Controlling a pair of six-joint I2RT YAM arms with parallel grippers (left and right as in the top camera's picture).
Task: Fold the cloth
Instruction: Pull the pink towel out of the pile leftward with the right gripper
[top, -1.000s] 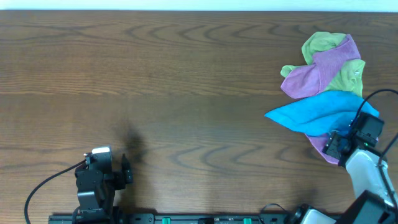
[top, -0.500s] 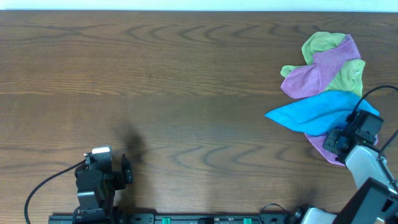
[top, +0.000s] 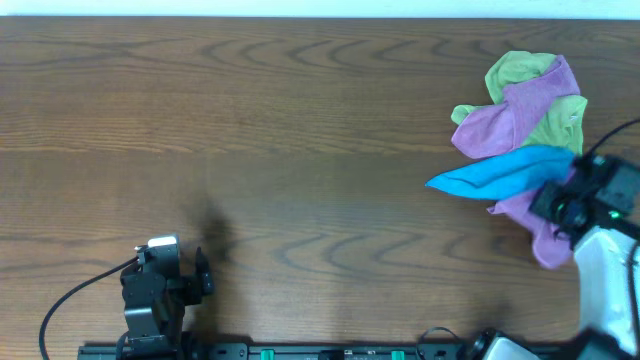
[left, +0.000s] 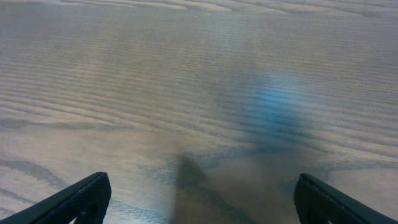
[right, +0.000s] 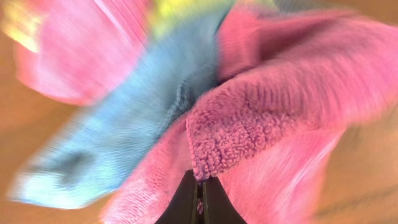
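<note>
A heap of cloths lies at the table's right edge: a green cloth (top: 515, 68), a purple cloth (top: 500, 118) on it, a blue cloth (top: 498, 173) and another purple cloth (top: 545, 238) beneath the blue one. My right gripper (top: 562, 205) is shut on an edge of that lower purple cloth, which looks pink (right: 267, 118) in the right wrist view, pinched at the fingertips (right: 199, 185). The blue cloth (right: 140, 102) drapes to its left there. My left gripper (top: 202, 272) stands open near the front left, over bare wood (left: 199, 208).
The wooden table (top: 300, 130) stretches wide between the two arms. A black cable (top: 70, 300) runs from the left arm, and a black rail (top: 330, 352) lines the front edge. The right wrist view is blurred by motion.
My right gripper has shut on the lower purple cloth and shifted up the table with it. The blue cloth has bunched narrower. The left arm has not moved.
</note>
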